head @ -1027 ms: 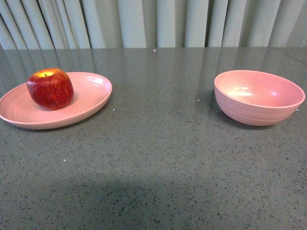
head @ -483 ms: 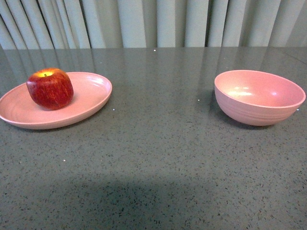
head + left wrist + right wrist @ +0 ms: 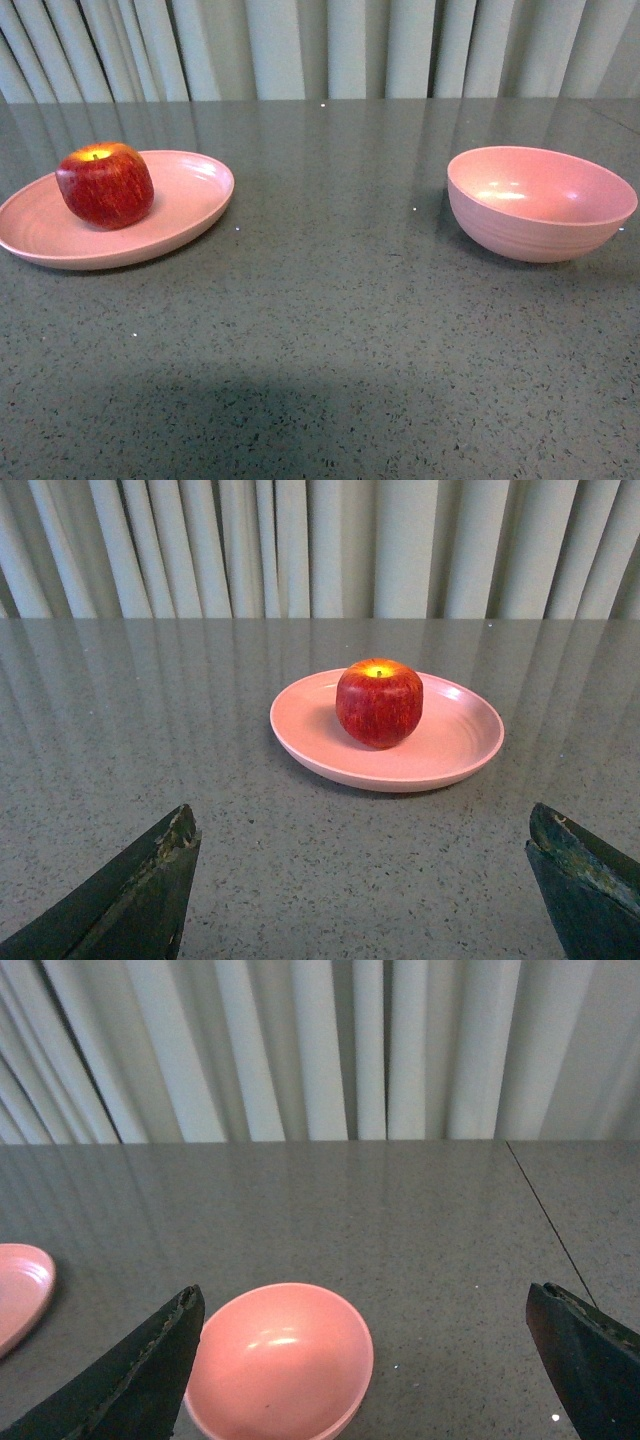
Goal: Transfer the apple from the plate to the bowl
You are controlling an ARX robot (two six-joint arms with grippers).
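Apple (image 3: 105,186) sits left on plate (image 3: 190,190), stem up. Bowl (image 3: 540,235) empty, well apart at right on tabletop (image 3: 330,300). Left jaws spread wide, empty, facing apple from near side, likely lined up for grasp. Right jaws also open, facing bowl.

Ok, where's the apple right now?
In the front view, the apple sits on the pink plate at the left, well apart from the bowl on the right.

A dark grey speckled stone tabletop (image 3: 330,320) fills most of the front view, glossy toward the top. Pale pleated curtains (image 3: 300,45) span the frame's top edge. The right wrist view shows a thin seam (image 3: 545,1215) crossing the tabletop.
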